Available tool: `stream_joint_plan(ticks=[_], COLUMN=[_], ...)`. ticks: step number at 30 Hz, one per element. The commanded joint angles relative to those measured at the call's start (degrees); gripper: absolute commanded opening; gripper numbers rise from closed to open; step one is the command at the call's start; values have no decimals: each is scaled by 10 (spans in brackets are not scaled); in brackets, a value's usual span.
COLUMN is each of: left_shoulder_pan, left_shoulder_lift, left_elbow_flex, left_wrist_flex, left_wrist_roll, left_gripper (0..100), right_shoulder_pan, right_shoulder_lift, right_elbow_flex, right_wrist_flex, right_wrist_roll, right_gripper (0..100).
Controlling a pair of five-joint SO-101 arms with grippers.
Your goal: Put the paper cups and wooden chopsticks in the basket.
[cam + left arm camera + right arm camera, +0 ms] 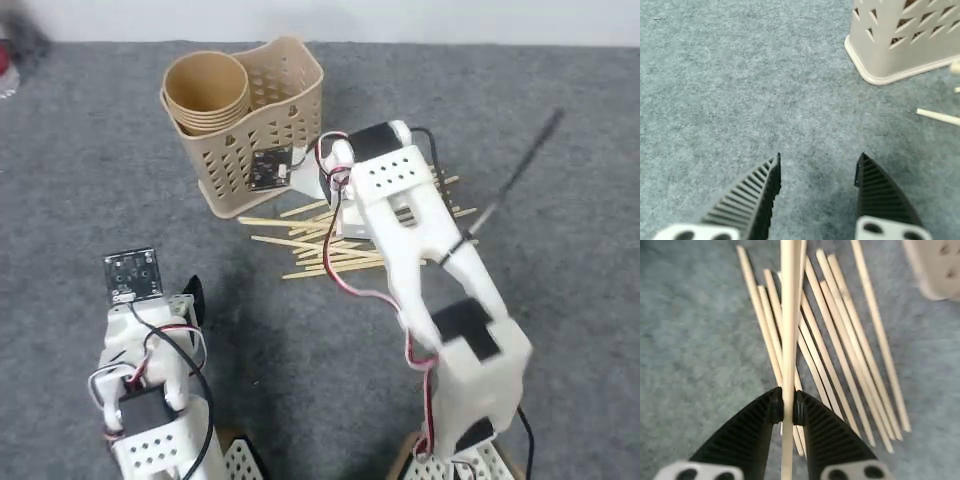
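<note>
Chopstick sits clamped in your right gripper, jaws closed on it; lift clear of the pile, then tip it into the basket, upper left.

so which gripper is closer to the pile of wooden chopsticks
Right. The right gripper hangs over the pile of pale wooden chopsticks, shut on one chopstick; the left gripper is open over bare grey carpet, away from them.

We count one basket, a nested stack of perhaps five paper cups, roughly ten loose chopsticks, and one held chopstick.
</note>
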Motion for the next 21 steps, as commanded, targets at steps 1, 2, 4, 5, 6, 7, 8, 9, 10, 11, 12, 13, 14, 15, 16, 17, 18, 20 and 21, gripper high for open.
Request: stream_joint_plan(ticks=[1,2,4,5,6,7,8,9,10,11,12,13,14,15,16,17,18,20,21], left_shoulder_pan=[2,2,2,2,2,2,3,3,3,3,3,3,3,3,3,2,1,1,1], left_shoulder_lift=[-11,-11,-11,-11,-11,-11,-11,-11,-11,-11,-11,-11,-11,-11,-11,-11,-11,-11,-11], left_elbow_flex=[-3,-3,-3,-2,-2,-2,-2,-2,-2,-2,-2,-2,-2,-2,-2,-2,-2,-2,-2], left_wrist_flex=[-13,-13,-13,-13,-13,-13,-13,-13,-13,-13,-13,-13,-13,-13,-13,-13,-12,-12,-12], left_wrist_roll=[-2,-2,-2,-2,-2,-2,-2,-2,-2,-2,-2,-2,-2,-2,-2,-2,-2,-2,-2], left_gripper=[239,239,239,239,239,239,239,239,239,239,239,238,238,238,237,237,237,237,237], right_shoulder_pan=[0,2,11,11,13,13,14,14,15,15,23,33,42,49,52,52,51,45,42], right_shoulder_lift=[-99,-116,-153,-173,-192,-211,-231,-247,-263,-281,-301,-323,-349,-375,-404,-432,-455,-487,-489], right_elbow_flex=[-11,-11,-11,-11,-11,-10,-7,-5,4,21,45,72,106,148,190,229,265,327,349], right_wrist_flex=[22,22,15,7,-5,-17,-31,-47,-68,-95,-133,-180,-241,-313,-382,-443,-497,-595,-638], right_wrist_roll=[3,0,-33,-55,-82,-114,-149,-193,-243,-293,-336,-375,-409,-436,-458,-474,-489,-507,-508], right_gripper=[8,8,7,7,7,7,7,7,7,7,7,7,7,6,6,6,6,6,6])
